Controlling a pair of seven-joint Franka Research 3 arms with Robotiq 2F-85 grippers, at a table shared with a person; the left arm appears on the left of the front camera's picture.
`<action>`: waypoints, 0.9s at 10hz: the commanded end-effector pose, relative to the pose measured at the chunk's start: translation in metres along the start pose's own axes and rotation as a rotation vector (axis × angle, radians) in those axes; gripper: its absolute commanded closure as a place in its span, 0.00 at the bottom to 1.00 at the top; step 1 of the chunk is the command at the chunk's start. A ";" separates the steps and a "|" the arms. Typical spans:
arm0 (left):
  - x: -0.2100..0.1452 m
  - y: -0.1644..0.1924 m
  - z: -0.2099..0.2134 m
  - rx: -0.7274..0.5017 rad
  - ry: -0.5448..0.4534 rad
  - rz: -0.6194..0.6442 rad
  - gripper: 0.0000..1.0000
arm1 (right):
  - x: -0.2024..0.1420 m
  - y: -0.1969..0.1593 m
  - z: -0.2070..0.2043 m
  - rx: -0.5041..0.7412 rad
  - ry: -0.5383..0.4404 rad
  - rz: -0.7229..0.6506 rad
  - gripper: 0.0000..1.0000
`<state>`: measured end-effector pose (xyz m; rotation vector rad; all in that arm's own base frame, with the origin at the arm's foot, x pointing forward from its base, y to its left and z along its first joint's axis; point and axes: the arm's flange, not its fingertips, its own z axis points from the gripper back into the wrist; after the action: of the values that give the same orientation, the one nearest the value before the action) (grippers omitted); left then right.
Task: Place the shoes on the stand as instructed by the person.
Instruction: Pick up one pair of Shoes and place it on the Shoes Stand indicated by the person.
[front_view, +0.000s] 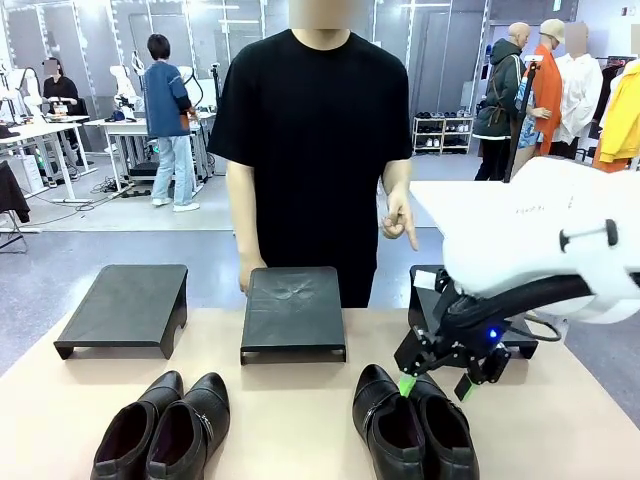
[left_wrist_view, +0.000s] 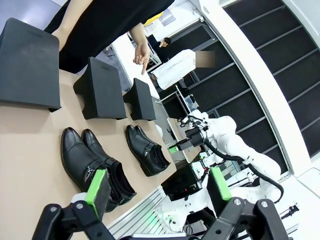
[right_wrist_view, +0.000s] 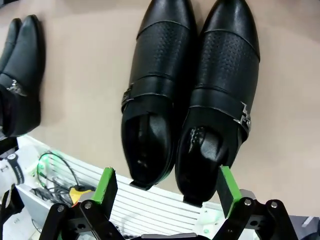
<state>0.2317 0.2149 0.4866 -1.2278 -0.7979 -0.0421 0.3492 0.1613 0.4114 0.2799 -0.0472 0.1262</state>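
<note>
Two pairs of black glossy leather dress shoes rest on the tan tabletop at the robot's edge: a left pair and a right pair. The right gripper hovers just above the right pair, spread wide and empty. The left gripper is likewise released. The person's hand points down toward the rightmost low black stand. This looks like the approach step. Next, the gripper would need to lower one finger into each shoe of the pair and clench.

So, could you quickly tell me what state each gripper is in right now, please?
Left gripper: open, holding nothing.
Right gripper: open, holding nothing, poised over the shoes on the robot's right.
</note>
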 end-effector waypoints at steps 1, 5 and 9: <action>0.001 0.000 0.002 -0.015 0.001 -0.019 0.00 | 0.006 0.001 -0.020 -0.059 0.011 -0.039 0.00; 0.001 0.000 0.002 -0.015 0.001 -0.019 0.00 | 0.008 0.005 -0.047 -0.135 0.046 -0.052 0.00; 0.001 0.000 0.002 -0.015 0.001 -0.019 0.00 | 0.008 0.009 -0.065 -0.164 0.067 -0.045 0.00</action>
<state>0.2317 0.2148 0.4866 -1.2282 -0.7976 -0.0423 0.3555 0.1800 0.3569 0.1467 0.0300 0.1145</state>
